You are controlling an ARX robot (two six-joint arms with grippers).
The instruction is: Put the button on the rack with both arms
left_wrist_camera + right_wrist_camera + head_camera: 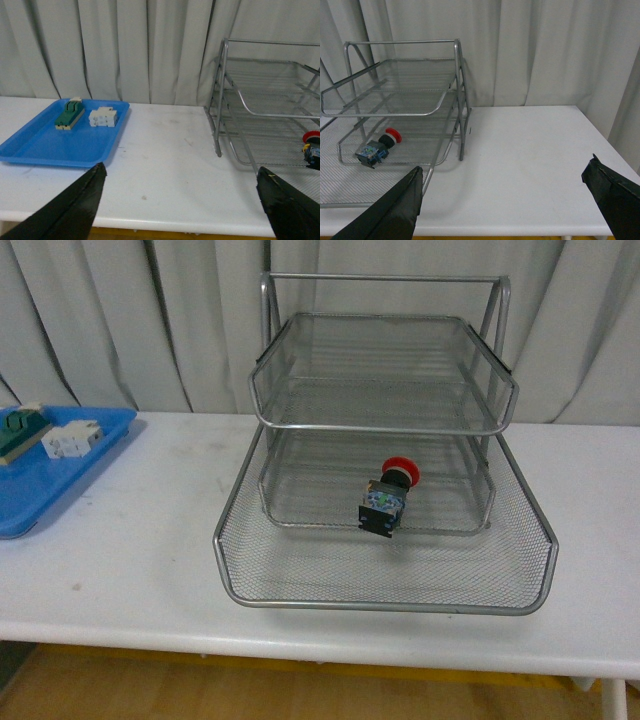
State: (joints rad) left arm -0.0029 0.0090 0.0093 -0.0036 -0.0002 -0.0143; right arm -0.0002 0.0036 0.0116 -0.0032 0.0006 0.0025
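Button, small, hard, probably light, its red cap likely slick, lies tilted on the lower mesh of the rack, best pinched across its blocky body; left gripper and right gripper gape empty.

A blue tray lies on the white surface at its left end. In the tray, a green strip and a white block sit side by side, close together. A pale curtain hangs behind, and wood floor shows below.
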